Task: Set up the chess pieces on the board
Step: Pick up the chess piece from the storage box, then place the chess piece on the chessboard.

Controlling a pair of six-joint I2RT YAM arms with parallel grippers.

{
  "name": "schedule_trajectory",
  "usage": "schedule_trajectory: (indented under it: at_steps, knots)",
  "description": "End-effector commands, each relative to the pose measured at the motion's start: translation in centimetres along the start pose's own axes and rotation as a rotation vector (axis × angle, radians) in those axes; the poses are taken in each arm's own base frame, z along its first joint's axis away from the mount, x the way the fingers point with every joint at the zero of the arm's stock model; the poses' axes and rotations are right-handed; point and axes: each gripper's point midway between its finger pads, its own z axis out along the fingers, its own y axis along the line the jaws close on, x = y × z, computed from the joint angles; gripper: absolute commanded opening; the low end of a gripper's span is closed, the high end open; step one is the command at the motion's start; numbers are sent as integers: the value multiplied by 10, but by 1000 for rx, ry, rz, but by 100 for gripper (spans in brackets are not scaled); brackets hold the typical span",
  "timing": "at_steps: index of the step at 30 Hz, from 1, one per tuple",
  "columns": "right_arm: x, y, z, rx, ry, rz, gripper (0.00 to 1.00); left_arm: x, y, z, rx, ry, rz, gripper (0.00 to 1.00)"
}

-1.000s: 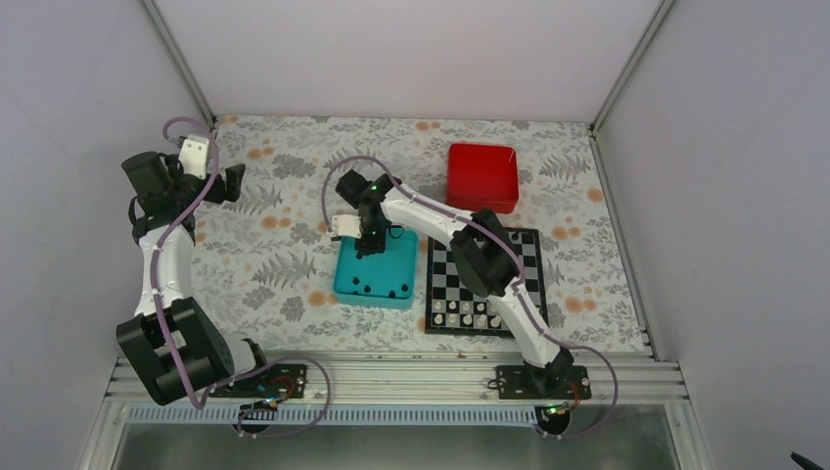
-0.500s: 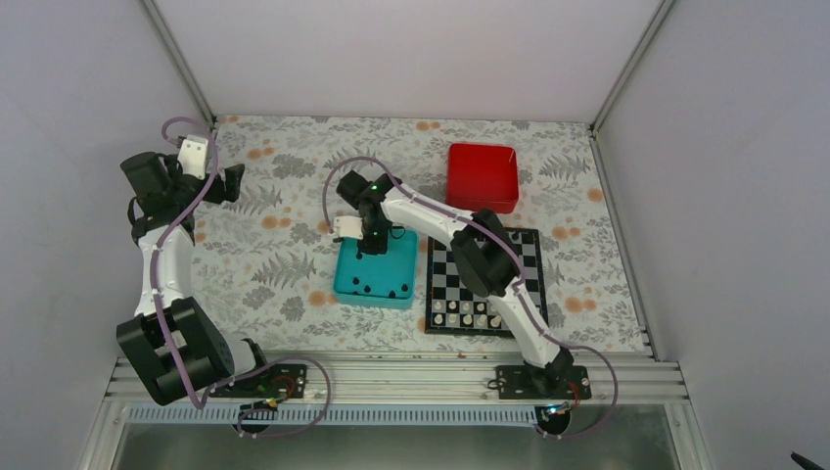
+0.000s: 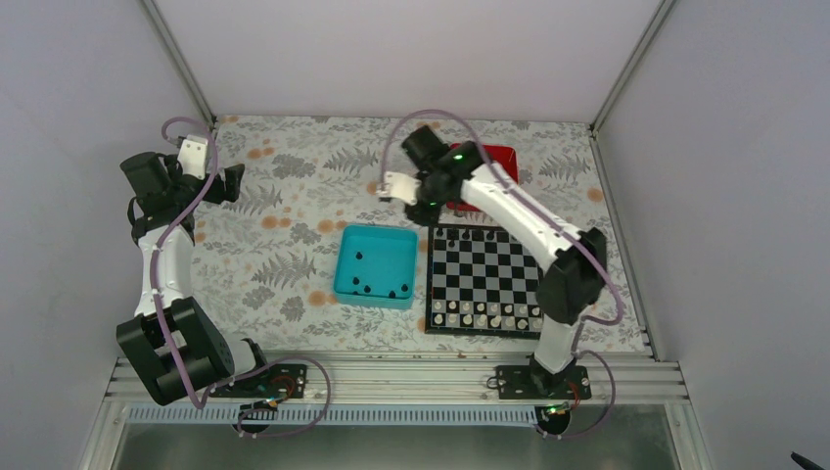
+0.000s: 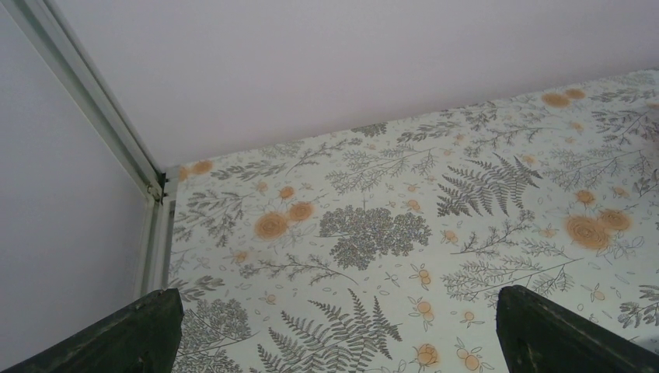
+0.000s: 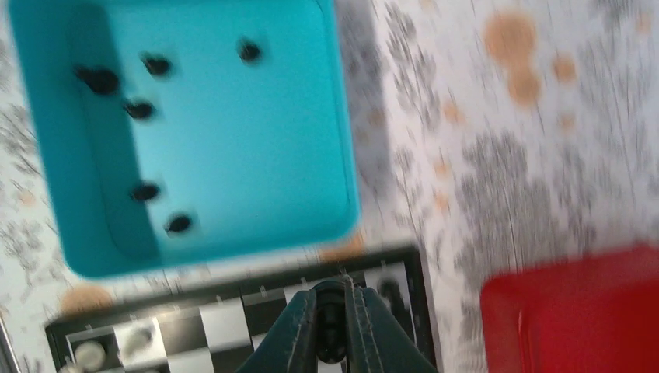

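Floral cloth covers the table, with plain pale walls closing it in on three sides. By my reading, your setup is well along but not yet done. On the board, pale pieces stand along the near rows. A few black pieces show on the far row, too small to count from above, and most of the row in front of it looks unfilled.

Your right fingers are clenched on one black piece, held over the board's far left corner. I cannot tell whether it touches a square yet. Your left fingers stand wide apart with nothing between them, over bare cloth at the far left, well apart from the work.

The teal tray lies just beside the board's left edge. It holds loose dark pieces, about six in the right wrist view, scattered mostly toward one side. I judge that those, and the one in hand, have yet to be placed.

The red tray sits beyond the board's far edge, partly hidden under the right arm. No piece shows in the part you can see.
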Motion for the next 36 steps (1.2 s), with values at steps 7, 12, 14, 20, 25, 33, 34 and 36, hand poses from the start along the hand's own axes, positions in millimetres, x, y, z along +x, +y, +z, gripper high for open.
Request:
schedule_trajectory:
  at_steps: [7, 12, 14, 20, 25, 33, 34, 36]
  knots:
    - [135, -12, 10, -49, 77, 290, 12, -10, -2, -5, 17, -34, 0, 100]
    - [165, -13, 35, -78, 94, 346, 12, -11, -2, -5, 17, -33, 0, 100]
    - [172, -14, 45, -86, 98, 356, 12, -11, -2, -5, 18, -33, 0, 100]
    - [181, -22, 69, -99, 108, 376, 11, -11, -2, -6, 13, -32, 2, 100]
    - [183, -28, 78, -98, 122, 381, 12, -11, -1, -5, 12, -30, 1, 100]
    - [192, -31, 81, -94, 149, 392, 12, -9, -1, -4, 18, -28, -1, 100]
    - [193, -31, 82, -94, 151, 393, 12, -9, -1, -3, 19, -27, -3, 100]
    - [194, -31, 83, -93, 155, 394, 12, -9, -1, -3, 19, -28, -2, 100]
